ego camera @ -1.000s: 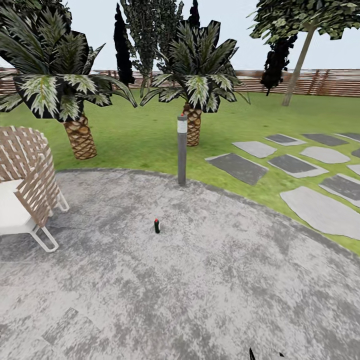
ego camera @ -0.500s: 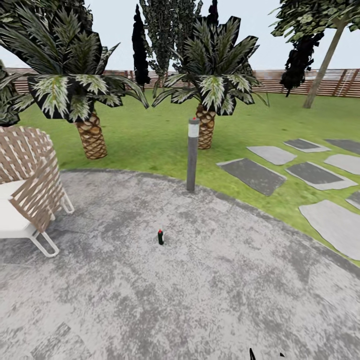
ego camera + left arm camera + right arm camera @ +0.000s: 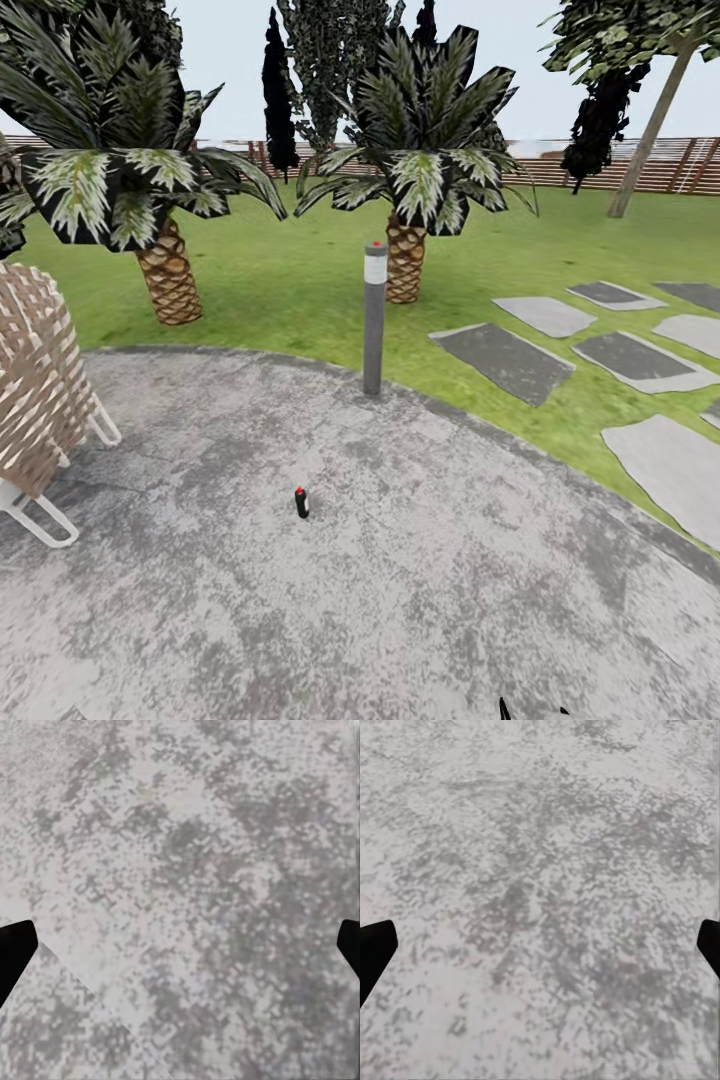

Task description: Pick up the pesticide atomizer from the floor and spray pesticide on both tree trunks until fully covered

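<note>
While upright at centre of grey paving, pesticide atomizer [image 3: 301, 502]: small, tippable by clumsy approach; bollard [image 3: 374, 318] at 12 o'clock beyond; left fingers [image 3: 15, 949], right fingers [image 3: 375, 945] spread wide, empty.

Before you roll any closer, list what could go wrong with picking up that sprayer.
1. The pesticide atomizer is small and stands upright on the paving; a clumsy approach could likely tip it.
2. The woven chair sits close on the left, so a wide turn might clip it.
3. The bollard light stands just beyond the atomizer; overshooting risks hitting it.
</note>
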You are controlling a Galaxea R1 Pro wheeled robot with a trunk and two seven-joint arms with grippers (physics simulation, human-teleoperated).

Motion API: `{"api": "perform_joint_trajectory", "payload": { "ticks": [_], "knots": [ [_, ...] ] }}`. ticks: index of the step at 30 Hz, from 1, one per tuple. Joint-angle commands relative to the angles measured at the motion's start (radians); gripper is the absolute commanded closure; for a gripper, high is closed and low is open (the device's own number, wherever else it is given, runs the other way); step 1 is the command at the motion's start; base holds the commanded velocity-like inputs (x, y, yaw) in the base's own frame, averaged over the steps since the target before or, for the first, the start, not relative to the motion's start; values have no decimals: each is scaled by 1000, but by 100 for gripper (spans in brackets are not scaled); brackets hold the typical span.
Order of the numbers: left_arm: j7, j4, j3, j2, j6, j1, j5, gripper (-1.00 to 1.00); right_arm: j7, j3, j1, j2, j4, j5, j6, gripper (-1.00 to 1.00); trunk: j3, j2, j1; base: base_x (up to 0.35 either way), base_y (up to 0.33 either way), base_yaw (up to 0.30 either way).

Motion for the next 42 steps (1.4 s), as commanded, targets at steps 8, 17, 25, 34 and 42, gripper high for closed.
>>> {"api": "perform_joint_trajectory", "payload": {
  "ticks": [8, 17, 25, 34, 42],
  "knots": [
    [0, 0, 0, 0, 0, 0, 0, -100, 0, 0, 0, 0, 0, -1, 0, -100, 0, 0, 0, 322, -169, 0],
    [0, 0, 0, -1, 0, 0, 0, -100, 0, 0, 0, 1, 0, -1, 0, -100, 0, 0, 0, 307, -186, 12],
    [0, 0, 0, -1, 0, 0, 0, -100, 0, 0, 0, 1, 0, 0, 0, -100, 0, 0, 0, 291, -204, 222],
    [0, 0, 0, 0, -1, 0, 0, -100, 0, 1, 0, 1, 0, 0, 0, -100, 0, 0, 0, 286, -210, 276],
    [0, 0, -1, 3, -1, 0, 0, -100, 0, 0, 0, 1, 0, 0, 0, -100, 0, 0, 0, 286, -209, 216]
  ]
}}
